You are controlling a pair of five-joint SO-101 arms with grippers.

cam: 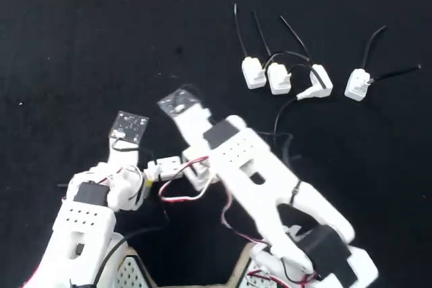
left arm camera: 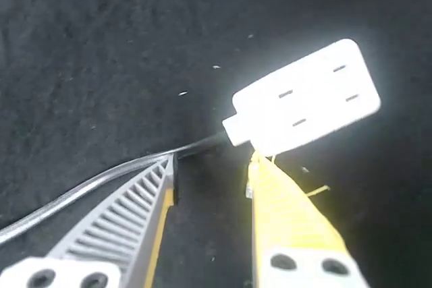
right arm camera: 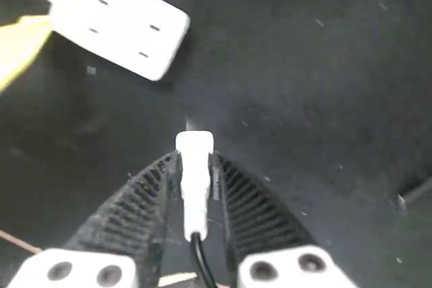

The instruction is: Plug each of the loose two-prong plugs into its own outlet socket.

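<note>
Currently on plug five. Right gripper (right arm camera: 194, 158) is clamped on a white plug (right arm camera: 194, 187), held short of the outlet (right arm camera: 115, 18) and not touching it. All four slots are bare, so nothing is seated here yet. Left gripper (left arm camera: 209, 166) has its fingers spread, with the yellow finger (left arm camera: 270, 193) at the outlet's cord end, seemingly touching and probably bracing it. Next move: line the prongs up with one slot pair and push straight in. I can't see the prongs from the wrist view. High view adds four outlets with plugs (cam: 279, 79) already in them, lying well away from the arms.
</note>
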